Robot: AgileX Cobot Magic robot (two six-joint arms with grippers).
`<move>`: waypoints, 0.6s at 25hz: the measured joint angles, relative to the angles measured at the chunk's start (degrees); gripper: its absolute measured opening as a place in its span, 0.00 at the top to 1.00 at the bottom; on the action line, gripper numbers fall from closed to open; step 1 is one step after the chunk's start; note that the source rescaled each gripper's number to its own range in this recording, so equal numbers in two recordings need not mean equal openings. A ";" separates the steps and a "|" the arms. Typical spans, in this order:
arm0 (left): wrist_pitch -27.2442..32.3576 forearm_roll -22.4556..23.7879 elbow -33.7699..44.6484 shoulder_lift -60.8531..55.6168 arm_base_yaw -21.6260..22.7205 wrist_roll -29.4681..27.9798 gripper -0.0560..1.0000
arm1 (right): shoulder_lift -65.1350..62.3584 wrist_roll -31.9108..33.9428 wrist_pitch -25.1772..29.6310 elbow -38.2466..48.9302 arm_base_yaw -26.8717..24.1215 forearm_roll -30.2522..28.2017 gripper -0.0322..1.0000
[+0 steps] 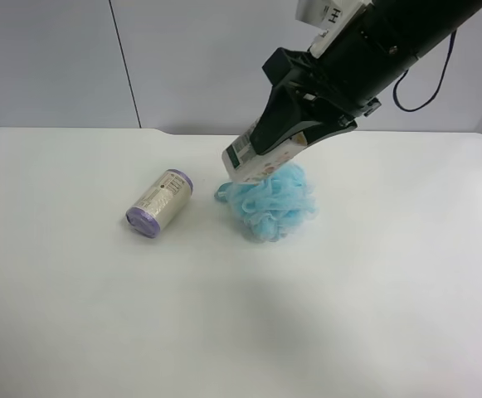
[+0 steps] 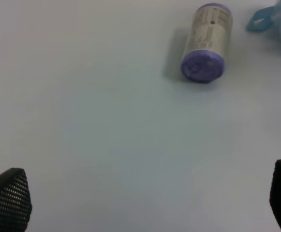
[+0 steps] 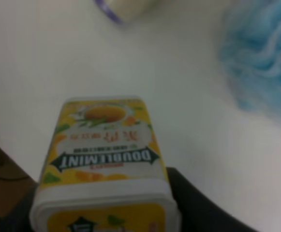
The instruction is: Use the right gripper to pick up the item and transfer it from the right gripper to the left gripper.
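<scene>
the right gripper (image 1: 278, 145) is up off the table (image 1: 348, 315), its black claw clamped on the item (image 1: 249, 166) — the little box hangs tilted over the blue pouf (image 1: 275, 203); whether they touch, i can't tell. the left gripper (image 2: 145, 198) hangs over bare tabletop, fingers spread wide, holding nothing — the purple-ended roll (image 1: 159, 203) lies ahead of it.

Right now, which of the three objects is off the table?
The box, gripped aloft by the right gripper; the roll and pouf rest on the table.
</scene>
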 joint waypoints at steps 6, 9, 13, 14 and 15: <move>0.41 -8.50 0.00 5.98 -2.00 5.85 0.00 | 1.01 -3.77 -0.62 0.00 4.58 2.56 0.97; 0.70 -11.07 0.00 8.72 -4.95 8.62 0.00 | 1.07 -4.34 -1.97 0.00 6.39 3.37 0.97; 0.96 -11.54 0.00 11.67 -9.54 10.40 0.01 | 1.07 -4.72 -3.09 0.00 8.59 3.57 0.97; 1.03 -11.54 0.00 12.49 -10.53 10.78 0.01 | 1.07 -4.72 -3.31 0.00 9.09 3.57 0.97; 1.09 -11.54 -0.11 13.18 -11.73 11.47 0.01 | 1.07 -4.72 -3.59 0.00 9.60 3.57 0.97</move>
